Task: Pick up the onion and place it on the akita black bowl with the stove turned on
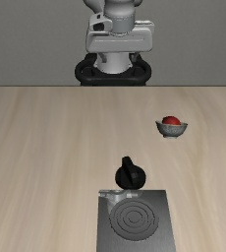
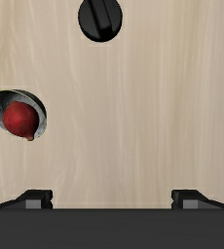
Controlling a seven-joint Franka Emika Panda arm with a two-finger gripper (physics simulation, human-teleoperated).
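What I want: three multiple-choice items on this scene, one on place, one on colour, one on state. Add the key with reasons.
1. The onion lies: A in the grey bowl; B on a plate; C in a drawer.
2. The knob of the stove is: A white; B black; C green.
3. The tool is: A shut on something; B open, holding nothing; C folded away.
Key: 1 A, the red onion sits inside the grey rim; 2 B, it shows black in both views; 3 B, it stands wide with nothing in it.
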